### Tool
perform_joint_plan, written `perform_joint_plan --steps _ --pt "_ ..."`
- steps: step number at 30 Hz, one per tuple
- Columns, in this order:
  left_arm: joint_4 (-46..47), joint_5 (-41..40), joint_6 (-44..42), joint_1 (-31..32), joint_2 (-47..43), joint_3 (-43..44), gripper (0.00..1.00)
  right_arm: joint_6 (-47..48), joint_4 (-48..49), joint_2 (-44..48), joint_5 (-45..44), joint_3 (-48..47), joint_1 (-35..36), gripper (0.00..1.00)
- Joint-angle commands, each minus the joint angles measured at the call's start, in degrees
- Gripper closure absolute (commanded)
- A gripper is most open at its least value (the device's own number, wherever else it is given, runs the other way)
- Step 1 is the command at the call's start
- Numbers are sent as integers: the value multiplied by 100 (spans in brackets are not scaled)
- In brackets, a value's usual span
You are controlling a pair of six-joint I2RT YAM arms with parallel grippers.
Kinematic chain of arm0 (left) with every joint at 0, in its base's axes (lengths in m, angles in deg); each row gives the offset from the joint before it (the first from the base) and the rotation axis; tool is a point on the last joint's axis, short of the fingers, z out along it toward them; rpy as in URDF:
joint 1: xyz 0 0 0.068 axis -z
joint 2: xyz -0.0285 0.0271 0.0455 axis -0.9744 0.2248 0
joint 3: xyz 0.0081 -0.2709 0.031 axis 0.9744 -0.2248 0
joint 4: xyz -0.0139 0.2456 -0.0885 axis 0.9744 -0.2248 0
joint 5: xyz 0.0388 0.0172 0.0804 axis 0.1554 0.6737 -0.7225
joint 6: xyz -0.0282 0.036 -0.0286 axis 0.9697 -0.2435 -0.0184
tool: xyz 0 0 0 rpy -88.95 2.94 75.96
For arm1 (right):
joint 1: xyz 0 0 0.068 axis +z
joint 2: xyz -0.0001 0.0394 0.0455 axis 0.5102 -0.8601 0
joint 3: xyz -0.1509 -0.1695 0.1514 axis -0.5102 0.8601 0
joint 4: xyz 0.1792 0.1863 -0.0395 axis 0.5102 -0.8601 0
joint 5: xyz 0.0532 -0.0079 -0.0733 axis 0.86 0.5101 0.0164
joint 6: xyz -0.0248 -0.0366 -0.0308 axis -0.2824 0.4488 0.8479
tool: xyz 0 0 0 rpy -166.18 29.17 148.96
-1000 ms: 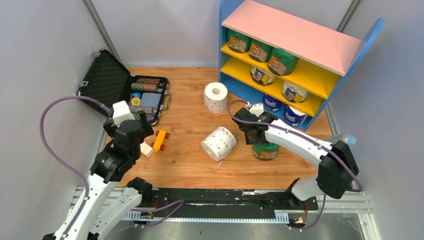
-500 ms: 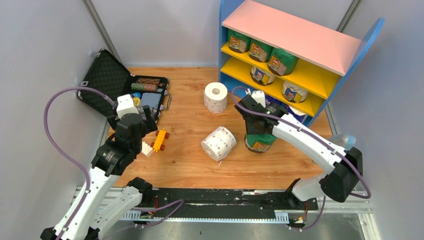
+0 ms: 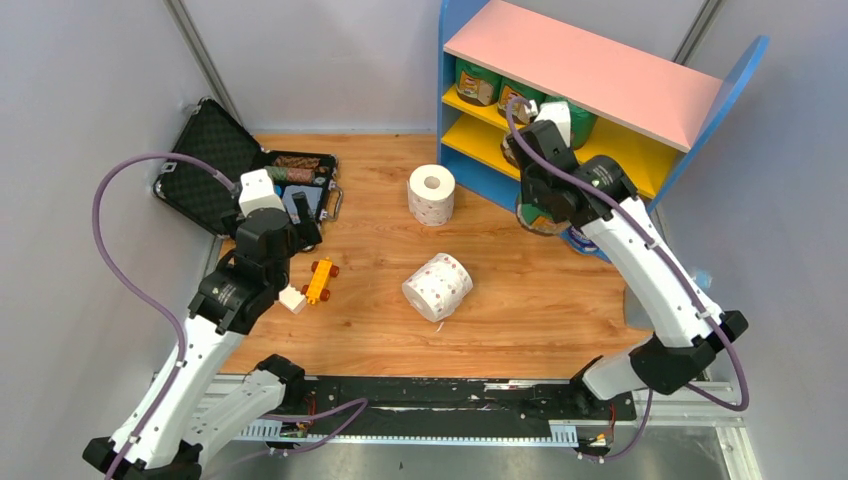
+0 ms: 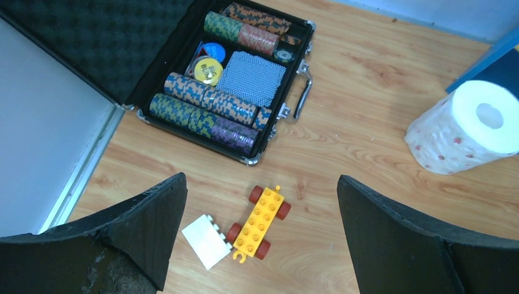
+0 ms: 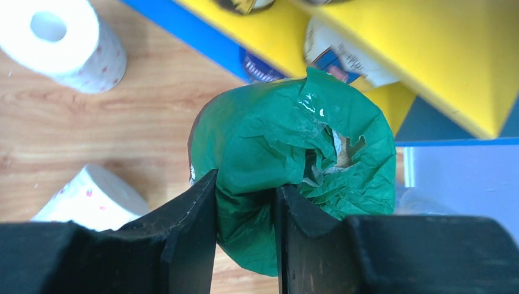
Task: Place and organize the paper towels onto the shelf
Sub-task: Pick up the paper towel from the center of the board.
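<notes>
My right gripper [image 5: 245, 184] is shut on the crumpled top of a green-wrapped paper towel roll [image 5: 294, 147] and holds it off the floor, just in front of the shelf [image 3: 590, 70] and level with its yellow boards [image 5: 440, 67]. From above, that arm covers most of the roll. Several wrapped rolls [image 3: 478, 80] stand on the shelf boards. Two bare white dotted rolls remain on the wooden floor: one upright [image 3: 431, 194], one on its side [image 3: 437, 286]. At the left, my left gripper [image 4: 261, 180] hangs open and empty above the toy car.
An open black case [image 3: 250, 175] filled with poker chips lies at the back left. A yellow toy car [image 4: 260, 223] and a white brick [image 4: 207, 240] sit below my left gripper. Grey walls close in both sides.
My right gripper closed on the green roll and carried it from the floor at mid-right up and back to the shelf front. The left arm drifted slightly toward the case.
</notes>
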Motion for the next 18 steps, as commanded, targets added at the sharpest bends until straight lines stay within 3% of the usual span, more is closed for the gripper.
perform_joint_plan --steps 1,8,18 --pt "287 -149 -146 -35 17 -226 0 779 -175 -412 -651 -845 -399 69" --pt "353 -85 -180 -40 4 -419 0 1250 -107 -700 -752 -1578 -1025 70" --pt "390 44 -184 -76 -52 -484 0 1600 -21 -1042 -1016 -2382 -1190 71"
